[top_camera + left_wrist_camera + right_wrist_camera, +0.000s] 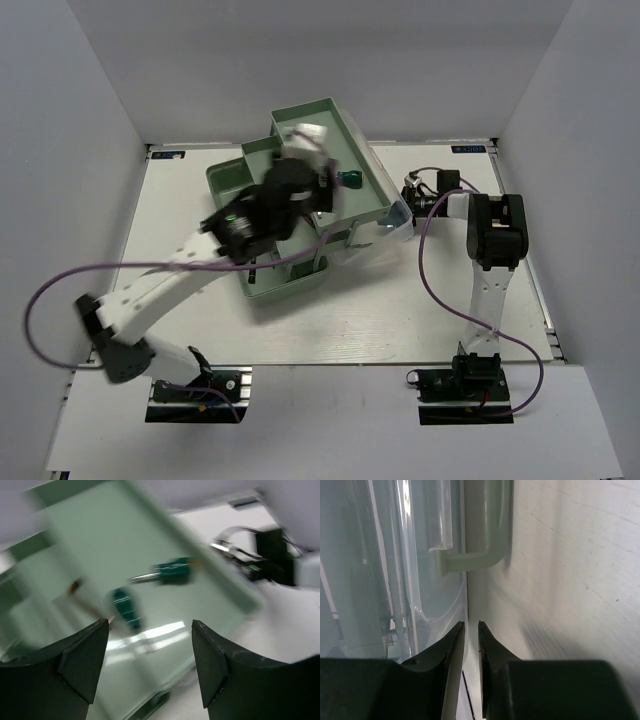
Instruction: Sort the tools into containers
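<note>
The toolbox (300,275) stands mid-table with its pale green trays (365,150) spread open. Two green-handled screwdrivers lie in the far right tray: one (175,571) toward its far side, also in the top view (350,179), and one (126,609) nearer. A blurred reddish-brown hex key (75,586) lies to their left. My left gripper (150,630) is open and empty above this tray, and also shows in the top view (303,140). My right gripper (471,627) is closed to a thin gap on the edge of the translucent lid (420,580), by the lid's handle (485,555).
White walls close in the table on three sides. The right arm (495,235) stands right of the toolbox, its purple cable (430,270) looping over the table. The left wrist view is motion-blurred. The precision screwdrivers do not show.
</note>
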Controlling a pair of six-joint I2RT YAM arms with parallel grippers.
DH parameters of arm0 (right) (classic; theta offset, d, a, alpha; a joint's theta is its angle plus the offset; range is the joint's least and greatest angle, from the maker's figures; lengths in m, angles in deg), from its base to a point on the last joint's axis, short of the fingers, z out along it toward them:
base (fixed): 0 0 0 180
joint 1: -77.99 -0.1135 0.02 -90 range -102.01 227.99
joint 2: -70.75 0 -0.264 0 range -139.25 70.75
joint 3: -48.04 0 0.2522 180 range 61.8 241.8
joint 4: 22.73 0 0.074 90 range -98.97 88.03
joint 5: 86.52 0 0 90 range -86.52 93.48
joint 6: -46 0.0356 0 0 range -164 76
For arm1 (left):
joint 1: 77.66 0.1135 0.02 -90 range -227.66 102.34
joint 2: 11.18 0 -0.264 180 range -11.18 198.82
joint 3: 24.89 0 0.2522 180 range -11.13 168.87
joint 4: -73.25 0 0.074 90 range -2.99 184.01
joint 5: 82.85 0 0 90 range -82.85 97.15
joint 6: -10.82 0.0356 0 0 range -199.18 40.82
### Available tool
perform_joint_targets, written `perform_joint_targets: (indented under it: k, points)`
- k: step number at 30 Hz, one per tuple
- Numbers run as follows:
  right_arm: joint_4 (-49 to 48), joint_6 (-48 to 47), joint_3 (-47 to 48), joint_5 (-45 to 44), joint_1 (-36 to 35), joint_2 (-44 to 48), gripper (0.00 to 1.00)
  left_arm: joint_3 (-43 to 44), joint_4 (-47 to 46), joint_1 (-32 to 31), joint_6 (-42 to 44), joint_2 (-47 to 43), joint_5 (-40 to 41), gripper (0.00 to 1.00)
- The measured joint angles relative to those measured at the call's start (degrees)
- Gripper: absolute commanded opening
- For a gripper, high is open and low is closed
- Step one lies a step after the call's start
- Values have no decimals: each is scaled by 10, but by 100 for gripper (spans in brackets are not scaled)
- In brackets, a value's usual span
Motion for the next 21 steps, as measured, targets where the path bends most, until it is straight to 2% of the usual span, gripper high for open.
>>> perform_joint_targets:
  k: [5, 9, 14, 18, 21]
  points:
    - [-4, 3, 0, 4, 0, 0, 24, -141, 74, 92, -167, -205, 111, 79]
    - [-1, -1, 0, 3, 0, 0, 22, -233, 149, 130, -300, -286, 139, 80]
    - [17, -19, 9, -2, 0, 0, 22, -338, 219, 178, -397, -269, 117, 80]
    - [22, -25, 17, -5, 0, 0, 22, -399, 264, 210, -438, -238, 86, 80]
    - [24, -26, 19, -7, 0, 0, 22, -438, 282, 233, -456, -249, 67, 80]
